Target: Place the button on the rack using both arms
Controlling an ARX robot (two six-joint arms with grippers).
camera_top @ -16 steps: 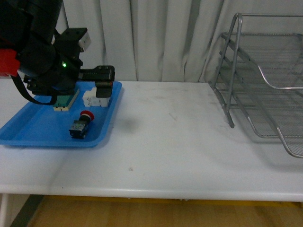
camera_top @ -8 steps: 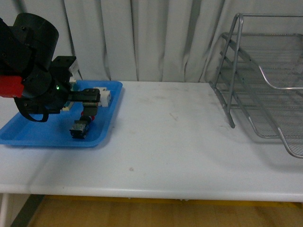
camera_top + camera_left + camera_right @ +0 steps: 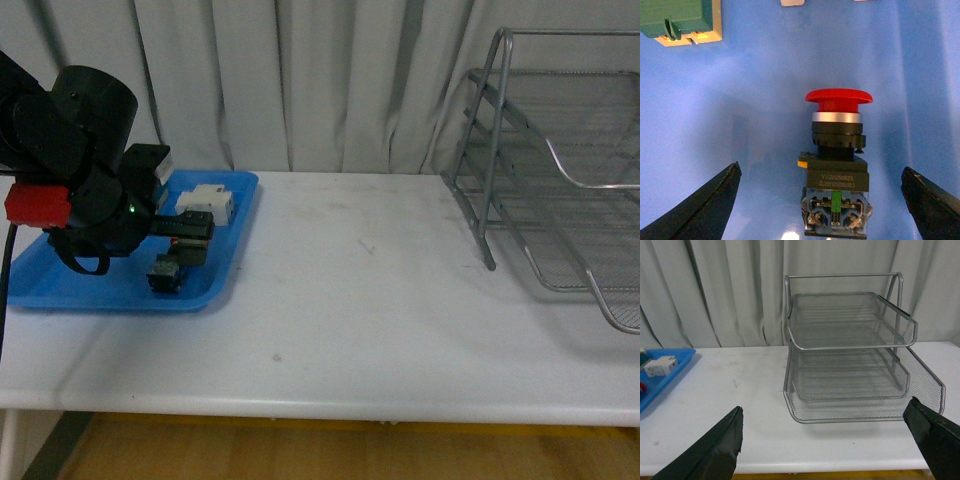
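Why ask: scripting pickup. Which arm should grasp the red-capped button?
Left: left gripper open around the red-capped dark button in a blue tray; right gripper faces the silver mesh rack.

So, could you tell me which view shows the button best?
The left wrist view: the button lies close, cap and body clear. Front view: small, partly behind the left gripper. Right wrist view: not clearly shown.

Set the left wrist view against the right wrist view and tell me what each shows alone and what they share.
Left wrist only: the whole button lying on its side between the tips of the open left end effector. Right wrist only: the rack on the white table, with curtains behind, framed by the open right end effector. Shared: the blue tray.
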